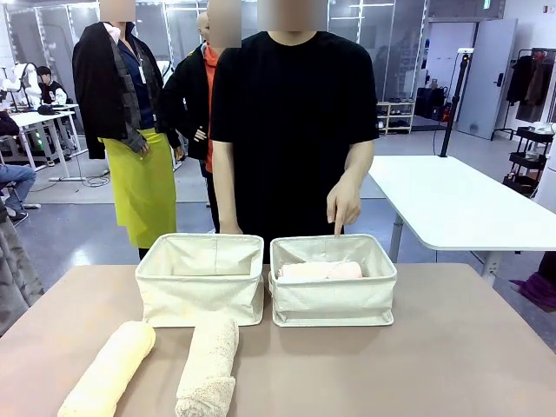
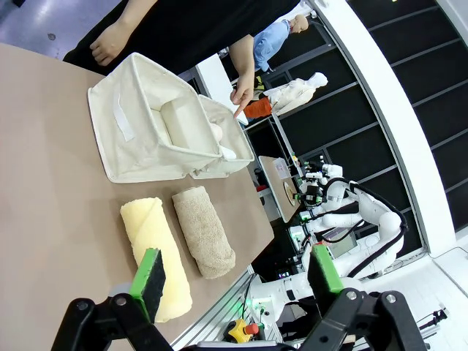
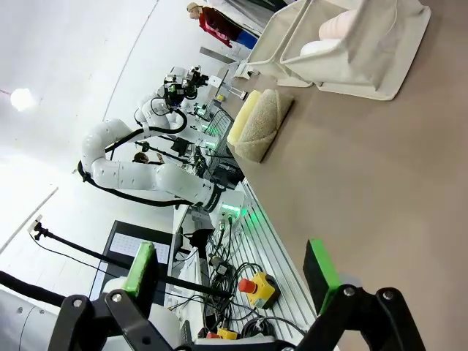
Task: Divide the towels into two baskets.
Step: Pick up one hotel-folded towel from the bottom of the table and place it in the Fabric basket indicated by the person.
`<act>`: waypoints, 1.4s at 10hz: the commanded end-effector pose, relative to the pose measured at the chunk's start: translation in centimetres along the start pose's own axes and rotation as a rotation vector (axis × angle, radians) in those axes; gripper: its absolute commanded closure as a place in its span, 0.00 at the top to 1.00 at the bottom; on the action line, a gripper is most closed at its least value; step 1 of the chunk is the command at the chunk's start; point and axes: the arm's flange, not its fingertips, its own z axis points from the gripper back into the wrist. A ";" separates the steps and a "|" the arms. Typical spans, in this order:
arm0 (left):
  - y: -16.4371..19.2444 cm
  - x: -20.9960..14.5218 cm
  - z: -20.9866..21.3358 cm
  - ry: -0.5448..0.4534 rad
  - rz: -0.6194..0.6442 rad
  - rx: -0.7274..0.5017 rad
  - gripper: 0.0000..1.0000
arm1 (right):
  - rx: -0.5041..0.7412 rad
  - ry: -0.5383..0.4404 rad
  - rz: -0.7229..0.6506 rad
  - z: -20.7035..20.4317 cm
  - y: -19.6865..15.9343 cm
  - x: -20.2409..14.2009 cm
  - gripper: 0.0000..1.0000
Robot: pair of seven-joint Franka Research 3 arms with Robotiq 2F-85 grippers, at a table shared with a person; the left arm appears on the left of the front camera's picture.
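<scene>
Risk: left gripper (image 2: 238,274) & right gripper (image 3: 230,265) spread, empty; yellow towel (image 1: 109,369) just beside beige towel (image 1: 208,365), so grab may drag both.

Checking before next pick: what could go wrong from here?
1. The yellow towel and beige towel lie close together; a grasp could snag both.
2. The person's hand points at the far rim of the right basket; keep arms clear.
3. That basket already holds two towels; another there spoils the split.

A person (image 1: 295,130) in black stands at the table's (image 1: 452,347) far edge. 1 white table (image 1: 452,200) stands farther back, at the right.
</scene>
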 end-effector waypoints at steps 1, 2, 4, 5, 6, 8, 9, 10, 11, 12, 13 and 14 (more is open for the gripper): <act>-0.2 -0.2 0.3 -0.008 -0.008 -0.015 1.00 | 0.001 0.008 0.007 -0.2 0.4 0.2 1.00; -0.2 -0.2 0.3 -0.008 -0.008 -0.015 1.00 | 0.001 0.008 0.007 -0.2 0.4 0.2 1.00; -0.2 -0.2 0.3 -0.008 -0.008 -0.015 1.00 | 0.001 0.008 0.007 -0.2 0.4 0.2 1.00; -0.2 -0.2 0.3 -0.008 -0.008 -0.015 1.00 | 0.001 0.008 0.007 -0.2 0.4 0.2 1.00; -0.2 -0.2 0.3 -0.008 -0.008 -0.015 1.00 | 0.001 0.008 0.007 -0.2 0.4 0.2 1.00; -0.2 -0.2 0.3 -0.008 -0.008 -0.015 1.00 | 0.001 0.008 0.007 -0.2 0.4 0.2 1.00; -0.2 -0.2 0.3 -0.008 -0.008 -0.015 1.00 | 0.001 0.008 0.007 -0.2 0.4 0.2 1.00; -0.2 -0.2 0.3 -0.008 -0.008 -0.015 1.00 | 0.001 0.008 0.007 -0.2 0.4 0.2 1.00; -0.2 -0.2 0.3 -0.008 -0.008 -0.015 1.00 | 0.001 0.008 0.007 -0.2 0.4 0.2 1.00; -0.2 -0.2 0.3 -0.008 -0.008 -0.015 1.00 | 0.001 0.008 0.007 -0.2 0.4 0.2 1.00; 0.0 0.0 0.0 0.000 0.000 0.000 1.00 | 0.001 0.008 0.007 -0.2 0.4 0.2 1.00; -2.9 1.0 -1.6 0.101 -0.033 0.055 1.00 | 0.001 0.008 0.007 -0.2 0.4 0.2 1.00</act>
